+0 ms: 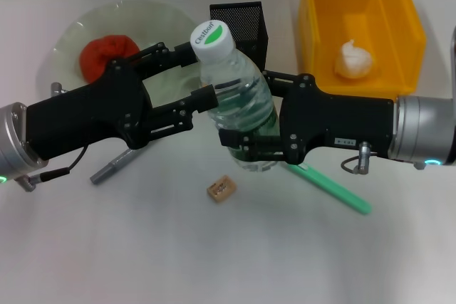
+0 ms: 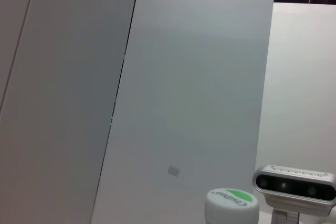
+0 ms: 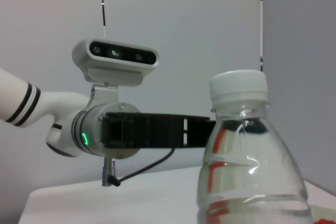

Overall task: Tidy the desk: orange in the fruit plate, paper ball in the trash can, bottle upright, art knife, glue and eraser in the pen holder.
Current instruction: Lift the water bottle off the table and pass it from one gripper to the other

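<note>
Bottle [image 1: 235, 97] stands upright mid-desk [image 1: 142, 247], clenched low by the right gripper [image 1: 246, 144] from three o'clock, left gripper [image 1: 203, 76] spread wide around its neck at nine.

The white desk [image 1: 142, 247] carries the pale-green fruit plate [image 1: 71, 33] at ten o'clock, the black mesh pen holder [image 1: 246, 25] at twelve, and the yellow trash can [image 1: 399, 26] at one to two. Near the centre lie the tan eraser [image 1: 220, 189], a grey pen-like tool [image 1: 110, 169] at nine, and a green stick [image 1: 335, 190] at four.
</note>
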Robot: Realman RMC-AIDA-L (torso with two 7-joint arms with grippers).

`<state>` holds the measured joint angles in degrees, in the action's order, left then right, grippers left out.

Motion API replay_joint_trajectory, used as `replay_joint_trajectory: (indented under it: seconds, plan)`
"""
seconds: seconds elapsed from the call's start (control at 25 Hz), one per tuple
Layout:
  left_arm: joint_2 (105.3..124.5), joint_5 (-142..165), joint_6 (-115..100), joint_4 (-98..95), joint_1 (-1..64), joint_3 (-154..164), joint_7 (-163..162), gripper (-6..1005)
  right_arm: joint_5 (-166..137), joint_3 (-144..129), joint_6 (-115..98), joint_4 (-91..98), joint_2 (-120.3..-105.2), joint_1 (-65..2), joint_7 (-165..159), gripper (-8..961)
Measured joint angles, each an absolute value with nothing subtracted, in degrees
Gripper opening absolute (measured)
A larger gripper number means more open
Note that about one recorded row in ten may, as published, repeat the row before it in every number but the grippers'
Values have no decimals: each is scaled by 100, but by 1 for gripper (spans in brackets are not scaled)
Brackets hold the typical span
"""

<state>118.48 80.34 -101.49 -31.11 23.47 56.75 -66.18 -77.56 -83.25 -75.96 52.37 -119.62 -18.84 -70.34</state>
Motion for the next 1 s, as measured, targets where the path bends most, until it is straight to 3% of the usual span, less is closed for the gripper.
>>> replay_joint_trajectory:
  seconds: [1.0]
  plan:
    - [11855, 8086, -10098, -3082, 2356, 5677, -6597, 740, -7783, -8608, -7542, 5057, -11962, -2193, -7031, 758]
